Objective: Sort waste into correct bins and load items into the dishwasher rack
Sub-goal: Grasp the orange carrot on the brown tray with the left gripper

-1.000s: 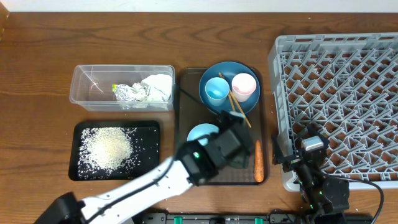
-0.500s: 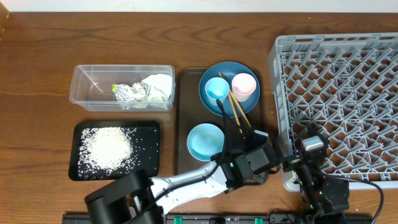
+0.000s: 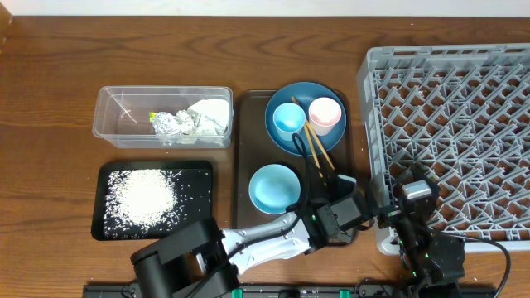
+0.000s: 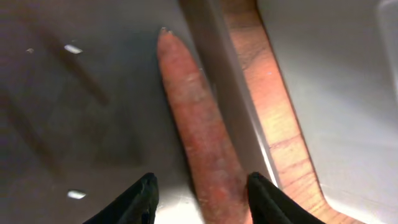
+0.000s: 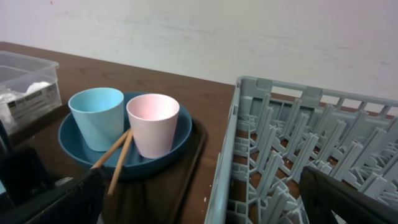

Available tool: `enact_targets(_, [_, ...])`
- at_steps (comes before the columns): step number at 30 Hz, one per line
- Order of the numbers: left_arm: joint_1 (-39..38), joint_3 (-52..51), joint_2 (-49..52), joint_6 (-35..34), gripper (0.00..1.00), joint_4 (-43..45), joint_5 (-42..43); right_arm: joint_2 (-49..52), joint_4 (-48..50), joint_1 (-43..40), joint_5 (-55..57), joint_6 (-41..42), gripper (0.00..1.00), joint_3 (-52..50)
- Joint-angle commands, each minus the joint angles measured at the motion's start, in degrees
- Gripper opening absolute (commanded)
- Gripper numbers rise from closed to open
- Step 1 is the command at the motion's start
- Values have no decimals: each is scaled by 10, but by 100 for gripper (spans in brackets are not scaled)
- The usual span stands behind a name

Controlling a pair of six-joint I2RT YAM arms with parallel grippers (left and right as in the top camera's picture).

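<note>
Carrot (image 4: 202, 118) lies flat on the brown serving tray (image 4: 74, 112), lengthwise along its right rim, thin tip pointing away from the wrist camera. Your left jaws straddle the thick end. One fingertip (image 4: 267, 202) sits right against the carrot; the other has a visible gap to it. So they are partly open, not clamped, and the carrot is not lifted.

In the overhead view your left arm (image 3: 273, 236) comes in low from the front edge. Its wrist is over the tray's front right corner and hides the carrot there.

Your right jaws are spread wide and hold nothing. The right arm (image 3: 416, 217) sits at the front left corner of the rack (image 3: 447, 99).

Rest of the layout:
- The clear tub (image 3: 116, 124) is on the surface (image 3: 50, 83) left of the serving tray. The foil wrapper (image 3: 168, 124) and tissue (image 3: 207, 116) are inside it, side by side.
- The black tray (image 3: 108, 228) is in front of the tub, with rice (image 3: 147, 197) piled in it.
- The dark-blue dish (image 3: 306, 95) is at the back of the serving tray. It carries the light-blue cup (image 3: 289, 118) and pink cup (image 3: 325, 114), both upright.
- The chopsticks (image 3: 317, 147) run from between the cups out over the dish's front rim.
- The bowl (image 3: 273, 187) is on the serving tray in front of the dish, upright.
</note>
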Motion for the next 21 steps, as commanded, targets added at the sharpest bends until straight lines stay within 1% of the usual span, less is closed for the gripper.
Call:
enact_targets(1, [1, 0, 9, -3, 47, -32, -28, -5, 2, -3, -17, 14, 99, -1])
enact_targets(4, [1, 0, 5, -3, 45, -47, -28, -5, 2, -3, -17, 14, 99, -1])
enact_targets(9, [1, 0, -8, -4, 44, -79, -56, -5, 2, -3, -17, 14, 99, -1])
enact_targets(14, [1, 0, -51, -32, 44, -96, -61, -5, 2, -3, -17, 14, 99, -1])
enact_targets(15, [-1, 0, -58, -39, 45, -95, -61, -5, 2, -3, -17, 14, 99, -1])
enact_targets(18, [-6, 0, -67, -42, 52, -96, -61, -5, 2, -3, -17, 14, 99, -1])
enact_targets(21, [-14, 0, -64, -45, 54, -112, -53, -5, 2, -3, -17, 14, 99, -1])
